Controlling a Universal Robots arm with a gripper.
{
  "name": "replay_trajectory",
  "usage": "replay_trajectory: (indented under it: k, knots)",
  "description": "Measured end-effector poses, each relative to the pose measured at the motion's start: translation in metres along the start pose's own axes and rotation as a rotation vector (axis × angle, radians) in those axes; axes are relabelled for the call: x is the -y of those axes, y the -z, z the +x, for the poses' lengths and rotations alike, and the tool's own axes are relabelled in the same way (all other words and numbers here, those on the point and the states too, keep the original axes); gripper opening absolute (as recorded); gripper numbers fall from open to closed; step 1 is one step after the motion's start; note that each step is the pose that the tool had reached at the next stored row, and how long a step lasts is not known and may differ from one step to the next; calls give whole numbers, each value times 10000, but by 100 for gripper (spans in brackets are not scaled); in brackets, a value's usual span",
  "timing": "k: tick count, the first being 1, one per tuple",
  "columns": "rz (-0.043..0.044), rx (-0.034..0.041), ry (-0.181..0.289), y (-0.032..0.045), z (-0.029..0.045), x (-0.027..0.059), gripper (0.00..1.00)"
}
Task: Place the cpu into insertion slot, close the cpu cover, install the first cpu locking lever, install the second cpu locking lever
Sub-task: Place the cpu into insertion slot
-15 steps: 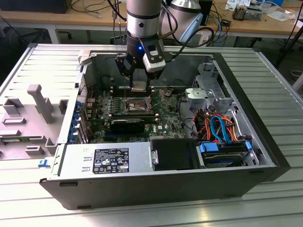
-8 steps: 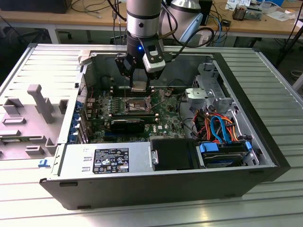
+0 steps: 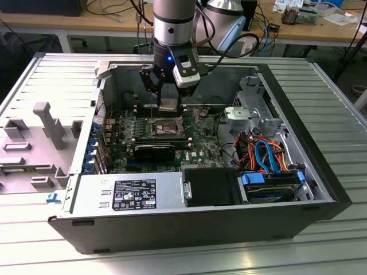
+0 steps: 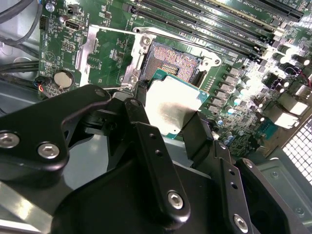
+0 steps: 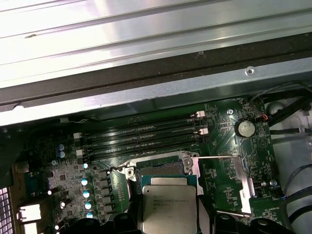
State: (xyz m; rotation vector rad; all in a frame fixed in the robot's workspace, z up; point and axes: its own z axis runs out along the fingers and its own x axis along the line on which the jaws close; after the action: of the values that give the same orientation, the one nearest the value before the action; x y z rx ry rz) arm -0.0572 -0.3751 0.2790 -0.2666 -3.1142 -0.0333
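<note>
- Gripper [image 3: 170, 100] is clenched on the cpu [image 5: 169, 207], held just above the insertion slot [image 4: 173, 61].
- Seating is judged not yet done; the cpu cover [image 4: 89, 48] is left open.

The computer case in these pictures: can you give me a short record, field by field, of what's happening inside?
gripper: shut on the cpu, pinching its edges
cpu: held just over the insertion slot, not seated
insertion slot: bare, contacts exposed
cpu cover: swung open beside the slot
setting: green motherboard inside an open computer case
</note>
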Motion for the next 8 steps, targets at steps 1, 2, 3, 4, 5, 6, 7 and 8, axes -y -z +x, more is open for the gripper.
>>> replay_trajectory:
  k: [1,2,3,4,5,6,7,8]
  knots:
    - [0,0,-6,0,0,0,54]
    - [0,1,-11,-1,0,0,54]
    - [0,1,-16,-1,0,0,54]
    - [0,1,-25,-2,0,0,54]
    - [0,1,-32,-2,0,0,54]
    - [0,1,-39,-3,0,0,54]
    - [0,1,-44,-3,0,0,54]
    - [-1,1,-48,-4,0,0,54]
